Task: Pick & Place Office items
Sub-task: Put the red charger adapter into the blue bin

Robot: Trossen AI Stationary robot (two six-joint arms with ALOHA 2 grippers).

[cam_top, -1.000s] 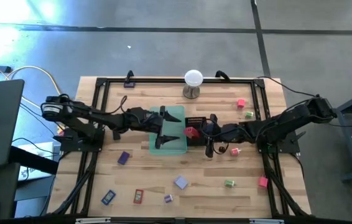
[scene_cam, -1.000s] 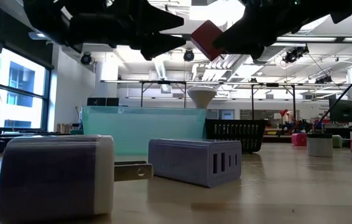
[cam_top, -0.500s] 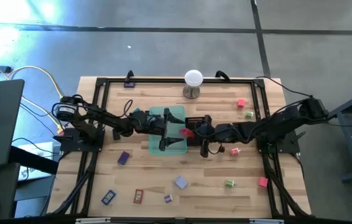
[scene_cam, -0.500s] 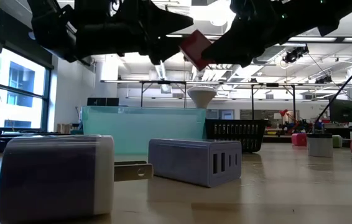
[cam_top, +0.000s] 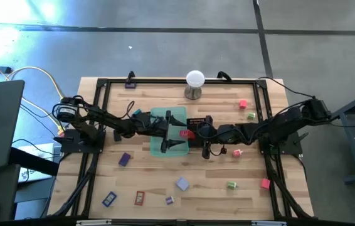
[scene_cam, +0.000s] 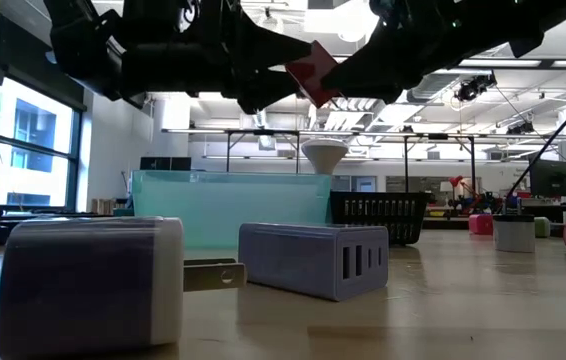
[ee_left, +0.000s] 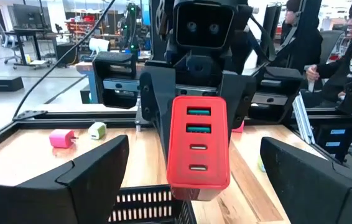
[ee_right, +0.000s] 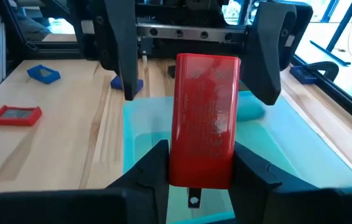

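A red charger block (cam_top: 185,133) with several ports on its face (ee_left: 198,146) hangs in the air over the translucent green tray (cam_top: 157,147), near its right wall. My right gripper (ee_right: 201,152) reaches in from the table's right and is shut on the block. My left gripper (ee_left: 193,142) comes from the left and is open. Its two fingers stand on either side of the block's ported end without touching it. In the low view the block (scene_cam: 313,78) shows between both grippers. Other small items lie on the table. My right gripper pinches the red charger between its two fingers by the end away from the ports (ee_right: 201,174). The fingers come level from the table's right and lie along the block. The block is lifted clear above the green tray, its ported end pointing at my left gripper.
A black mesh tray (cam_top: 195,120) sits right of the green tray, under my right arm. A white ball on a stand (cam_top: 194,83) is at the far edge. A purple charger (cam_top: 125,159), a lavender block (cam_top: 182,183) and other bits lie toward the near edge. People show beyond the table.
My right gripper has carried the red charger a little toward the table's left, out over the green tray. My left gripper has moved only a little, and its open fingers are now around the block's ported end. The block has tipped slightly in the low view.
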